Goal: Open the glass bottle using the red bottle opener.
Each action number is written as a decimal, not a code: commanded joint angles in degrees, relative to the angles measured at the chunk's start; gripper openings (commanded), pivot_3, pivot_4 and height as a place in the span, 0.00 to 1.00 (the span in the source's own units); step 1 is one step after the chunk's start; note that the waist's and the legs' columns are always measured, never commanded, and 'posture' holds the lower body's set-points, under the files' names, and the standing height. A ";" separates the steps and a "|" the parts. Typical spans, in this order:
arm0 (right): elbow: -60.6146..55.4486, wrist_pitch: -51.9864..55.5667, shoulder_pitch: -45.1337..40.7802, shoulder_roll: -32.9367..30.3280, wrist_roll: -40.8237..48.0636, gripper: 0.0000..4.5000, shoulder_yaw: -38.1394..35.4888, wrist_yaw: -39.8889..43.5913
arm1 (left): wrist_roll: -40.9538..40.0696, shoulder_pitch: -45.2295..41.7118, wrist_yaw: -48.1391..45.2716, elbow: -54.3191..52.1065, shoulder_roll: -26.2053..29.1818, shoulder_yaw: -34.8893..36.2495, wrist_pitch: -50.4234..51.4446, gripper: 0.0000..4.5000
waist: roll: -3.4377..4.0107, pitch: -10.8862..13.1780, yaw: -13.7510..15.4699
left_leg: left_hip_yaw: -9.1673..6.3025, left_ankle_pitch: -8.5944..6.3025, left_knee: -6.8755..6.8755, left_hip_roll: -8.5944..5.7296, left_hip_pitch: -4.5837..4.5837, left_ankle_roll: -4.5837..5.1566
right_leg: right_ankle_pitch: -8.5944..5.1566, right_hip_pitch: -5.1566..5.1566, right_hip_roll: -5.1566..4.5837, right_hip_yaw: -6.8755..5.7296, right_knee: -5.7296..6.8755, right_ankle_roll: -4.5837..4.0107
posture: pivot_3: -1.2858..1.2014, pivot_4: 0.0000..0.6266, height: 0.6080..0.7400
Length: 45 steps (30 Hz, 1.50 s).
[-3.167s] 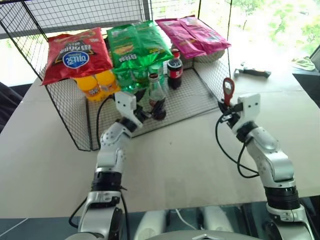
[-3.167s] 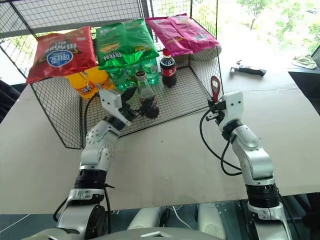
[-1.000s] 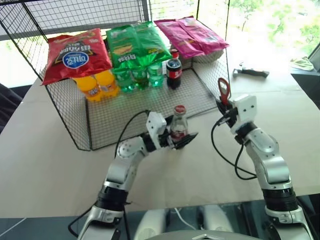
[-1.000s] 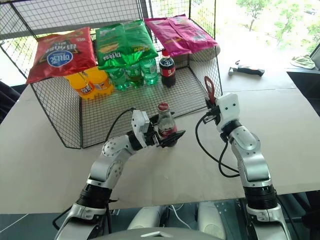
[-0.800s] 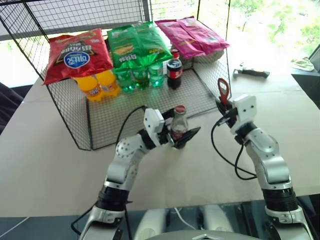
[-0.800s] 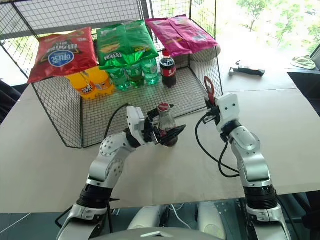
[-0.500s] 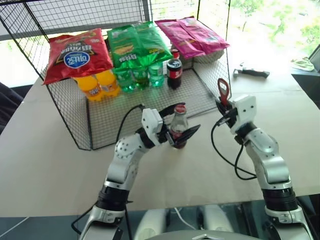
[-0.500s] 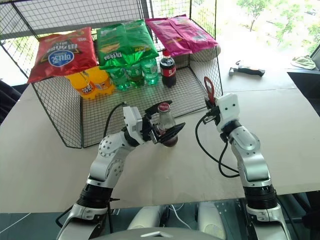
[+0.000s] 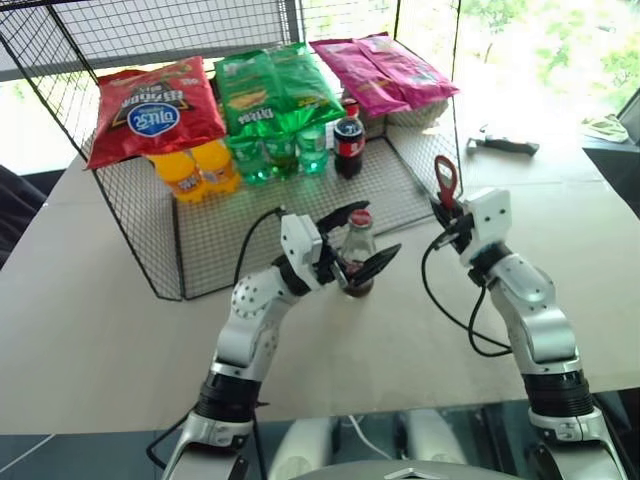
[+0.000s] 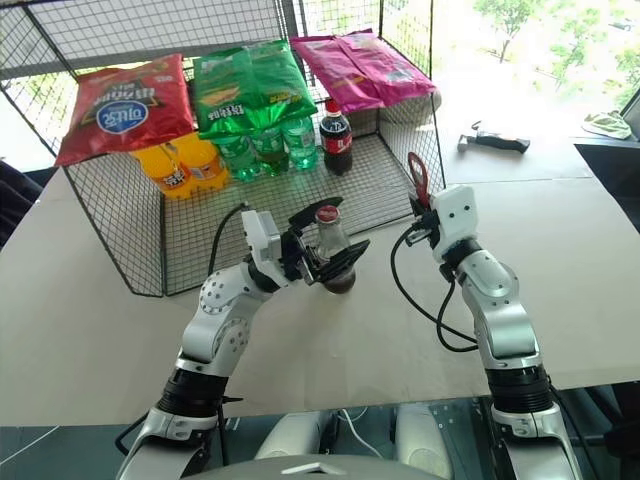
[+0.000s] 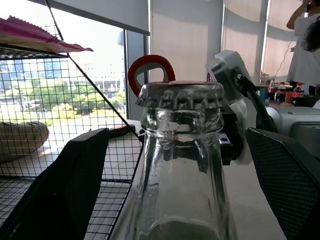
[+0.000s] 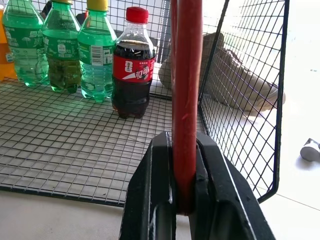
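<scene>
The glass bottle (image 9: pixel 356 262) stands upright on the table just in front of the wire rack, its crown cap (image 11: pixel 181 95) on. My left gripper (image 9: pixel 362 240) is open around its upper part. In the left wrist view a black finger (image 11: pixel 75 185) shows on each side of the neck, with gaps to the glass. My right gripper (image 9: pixel 446 212) is shut on the red bottle opener (image 9: pixel 445 180). It holds the opener upright, loop head up, a short way to the right of the bottle. The opener's handle (image 12: pixel 186 90) sits pinched between the pads.
The wire rack (image 9: pixel 200 250) behind holds orange bottles (image 9: pixel 195 170), green bottles (image 9: pixel 275 155) and a dark cola bottle with a red screw cap (image 9: pixel 348 140). Snack bags (image 9: pixel 155 105) lie on top. A dark tool (image 9: pixel 505 145) lies on the table at far right. A person (image 11: pixel 305 35) stands in the background.
The bottle, in the rack three seconds ago, now stands on the table. Over the last second my left gripper rose along the still bottle and rolled a little. My right arm kept still.
</scene>
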 commanded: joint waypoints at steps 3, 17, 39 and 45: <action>-0.93 -1.53 -1.38 0.02 0.40 0.00 -0.49 0.57 | -0.94 0.49 -0.67 -1.55 0.26 0.04 -0.15 0.94 | 0.00 0.00 0.00 | 0.00 0.00 0.00 0.00 0.00 0.00 | 0.00 0.00 0.00 0.00 0.01 0.00 | 0.52 0.24 1.00; -1.43 -1.55 -2.00 0.63 0.02 0.00 0.43 0.73 | 0.35 2.44 -0.85 -0.04 1.30 -0.01 -0.99 0.42 | 0.00 -0.02 -0.01 | 0.00 0.00 0.03 0.00 0.08 0.00 | 0.00 0.04 0.00 0.00 0.02 0.00 | 0.52 0.24 1.00; 4.61 -35.97 -3.05 -7.11 -24.98 0.00 12.19 0.23 | 1.23 -1.02 0.93 4.62 1.07 0.20 -1.24 0.42 | -0.06 -0.09 0.03 | -0.01 0.00 0.29 0.00 0.15 0.00 | 0.00 0.17 0.04 -0.03 0.17 0.00 | 0.52 0.24 1.00; 6.98 -36.80 -3.73 -6.54 -32.64 0.00 14.28 -3.25 | 1.14 -0.92 1.40 4.36 0.78 -0.07 -0.67 0.42 | -0.10 -0.13 0.06 | -0.01 0.00 0.31 0.01 0.19 0.00 | 0.00 0.19 0.07 -0.02 0.21 0.00 | 0.52 0.24 1.00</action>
